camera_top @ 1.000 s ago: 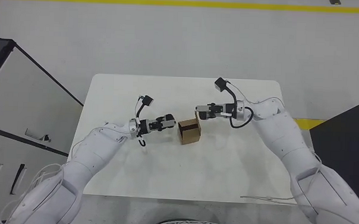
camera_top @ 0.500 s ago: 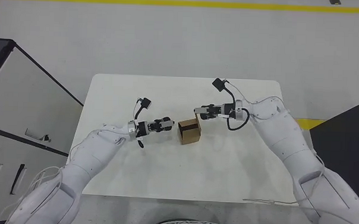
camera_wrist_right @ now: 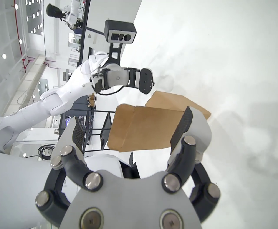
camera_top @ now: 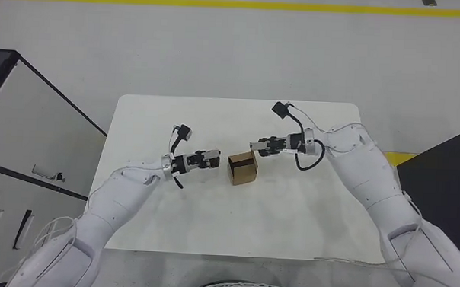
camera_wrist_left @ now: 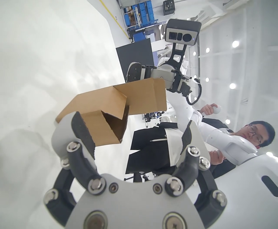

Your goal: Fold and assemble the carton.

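Shows, on the left, the left claw (camera_top: 212,158) spread wide and empty, drawn back a touch over the last second. Leaves a clear gap ahead of its fingertips to the brown carton (camera_top: 243,168), standing unmoved on the white table (camera_top: 304,215), one flap upright, the top apparently not closed. Finds the right claw (camera_top: 258,146) likewise spread and empty, barely shifted, just short of that raised flap. Suggests a reset between folds: no flap pressed, assembly probably part-done.
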`<act>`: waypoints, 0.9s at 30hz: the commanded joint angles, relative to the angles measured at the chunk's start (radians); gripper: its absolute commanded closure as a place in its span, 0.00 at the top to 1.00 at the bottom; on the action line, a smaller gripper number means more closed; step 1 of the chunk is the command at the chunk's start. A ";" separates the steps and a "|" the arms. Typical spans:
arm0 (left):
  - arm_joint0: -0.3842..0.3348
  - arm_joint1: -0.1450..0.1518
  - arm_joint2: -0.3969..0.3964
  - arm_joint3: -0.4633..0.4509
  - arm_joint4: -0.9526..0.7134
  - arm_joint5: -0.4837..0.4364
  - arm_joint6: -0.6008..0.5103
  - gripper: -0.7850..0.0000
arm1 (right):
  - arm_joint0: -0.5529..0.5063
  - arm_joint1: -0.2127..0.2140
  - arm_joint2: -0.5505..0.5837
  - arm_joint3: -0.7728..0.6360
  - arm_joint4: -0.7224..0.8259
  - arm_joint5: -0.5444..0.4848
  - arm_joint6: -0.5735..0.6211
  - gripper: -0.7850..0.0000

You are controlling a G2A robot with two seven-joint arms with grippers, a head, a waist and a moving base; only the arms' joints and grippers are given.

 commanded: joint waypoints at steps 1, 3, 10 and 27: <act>0.000 0.005 -0.016 0.007 -0.024 0.002 -0.033 1.00 | -0.007 0.008 0.018 -0.013 0.016 0.022 0.025 1.00; 0.002 0.010 -0.033 0.016 -0.045 0.001 -0.062 1.00 | -0.016 0.015 0.034 -0.028 0.022 0.041 0.030 1.00; 0.000 0.022 -0.053 0.008 -0.035 0.008 -0.120 1.00 | -0.036 0.026 0.057 -0.055 0.023 0.064 0.032 1.00; 0.076 0.095 -0.194 -0.042 -0.028 0.026 -0.138 1.00 | -0.036 0.026 0.057 -0.055 0.023 0.064 0.032 1.00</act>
